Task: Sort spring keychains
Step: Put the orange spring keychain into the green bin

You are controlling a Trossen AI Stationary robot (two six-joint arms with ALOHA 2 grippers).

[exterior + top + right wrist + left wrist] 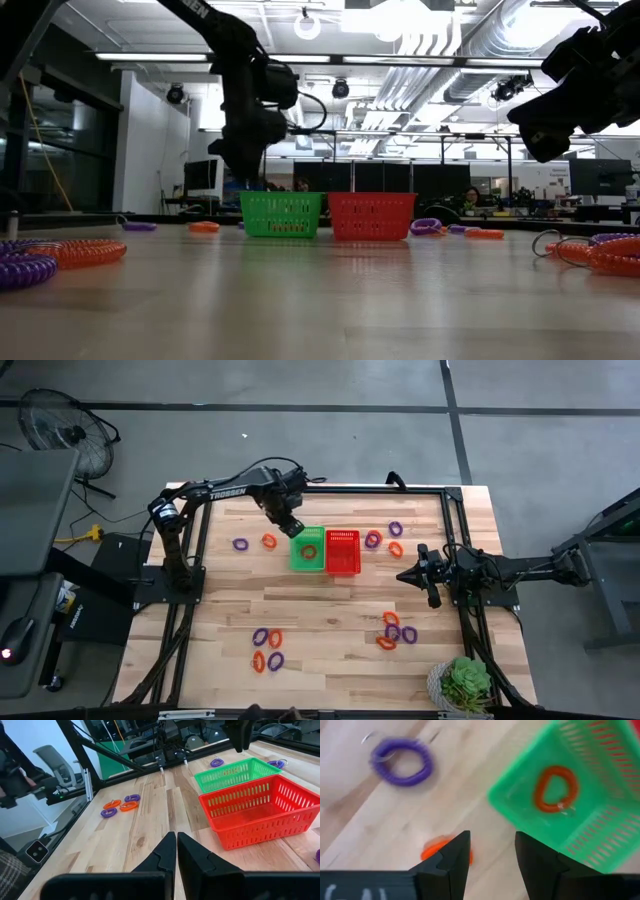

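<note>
Two mesh baskets sit side by side near the middle of the wooden tabletop (330, 595), and we take the scene from the big pieces down. The left arm reaches across to the green basket (307, 550), its left claw (492, 851) hanging above that basket's left edge with the fingers parted and nothing between them. The right arm waits to the right of the red basket (342, 552), its right claw (176, 851) pinched fully together and empty. One orange spring keychain (555, 789) lies inside the green basket. On the bare wood just left of it we see a purple keychain (401, 761) and another orange one (269, 540). More orange and purple loops lie in clusters (268, 649) toward the near edge and right of the red basket
</note>
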